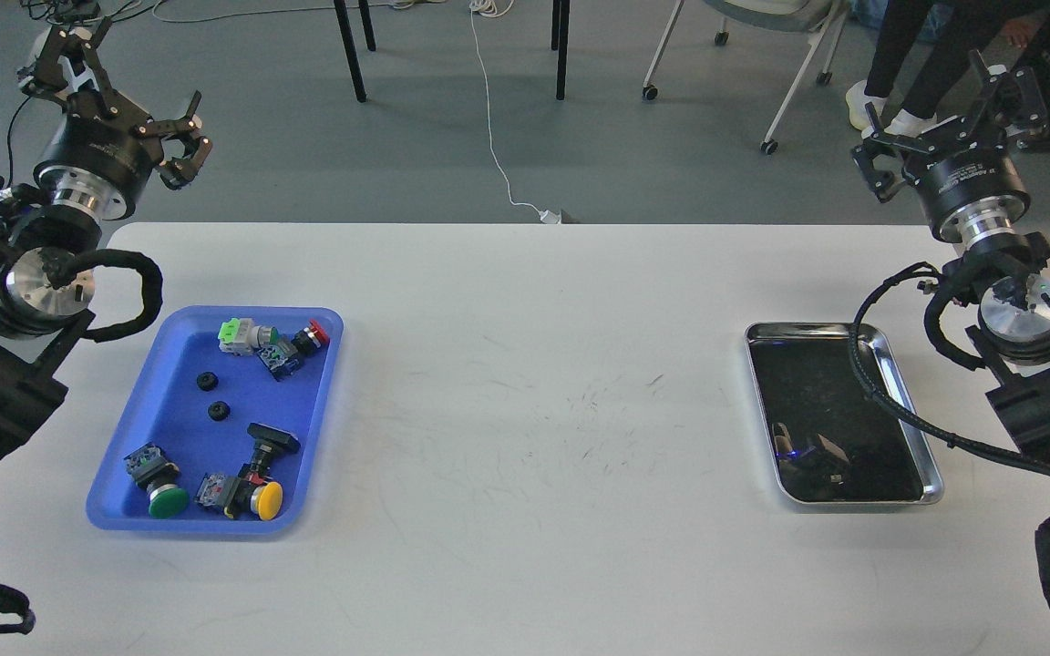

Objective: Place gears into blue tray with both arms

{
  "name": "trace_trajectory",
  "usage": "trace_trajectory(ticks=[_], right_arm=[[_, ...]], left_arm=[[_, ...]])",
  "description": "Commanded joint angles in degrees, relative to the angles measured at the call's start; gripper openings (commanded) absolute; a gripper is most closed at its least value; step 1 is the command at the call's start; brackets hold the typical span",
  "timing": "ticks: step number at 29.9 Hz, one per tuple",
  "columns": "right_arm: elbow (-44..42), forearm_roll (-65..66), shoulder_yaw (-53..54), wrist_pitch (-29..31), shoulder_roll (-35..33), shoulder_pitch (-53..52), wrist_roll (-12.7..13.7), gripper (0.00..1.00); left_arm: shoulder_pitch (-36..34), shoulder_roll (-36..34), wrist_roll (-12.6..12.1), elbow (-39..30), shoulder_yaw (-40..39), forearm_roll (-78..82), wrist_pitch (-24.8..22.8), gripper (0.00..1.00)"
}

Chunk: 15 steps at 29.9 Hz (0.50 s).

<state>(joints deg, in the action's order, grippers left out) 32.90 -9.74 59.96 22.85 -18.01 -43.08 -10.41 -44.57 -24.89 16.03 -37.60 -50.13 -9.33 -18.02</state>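
Gears: two small black toothed wheels lie in the blue tray, one in the upper middle of the floor and the other just below it, close together but apart. Both rest flat on bare blue floor, clear of the switches.

Same tray also holds push-button switches: a light-green one and a red-capped one along the far edge, a black-capped one lower right, a green-capped one and a yellow-capped one along the near edge.

Steel tray sits on the right side of the white table, well apart from the blue one. Its dark, mirror-like bottom shows reflections only; a black cable from the right arm crosses over its far right part.

Left arm is raised beyond the table's far left corner. Left gripper hangs over the floor, claws spread, holding nothing.

Right arm is raised beyond the far right corner. Right gripper likewise stands off the table with claws apart, empty, touching nothing.
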Motion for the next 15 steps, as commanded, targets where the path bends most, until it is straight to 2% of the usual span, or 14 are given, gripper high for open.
trace_trajectory(ticks=[1,15], right_arm=[[-3.2,0.0,2.1,0.2,2.0,-0.3,0.0,0.99],[-1.8,0.4,-5.5,0.6,1.3,-4.9,-0.1,0.99]], left_arm=[[0.2,2.5,0.0,2.1,-2.7,-2.3,-1.1,0.98],[0.2,4.0,0.8,-0.5,-2.8,-2.7,-1.6,0.98]])
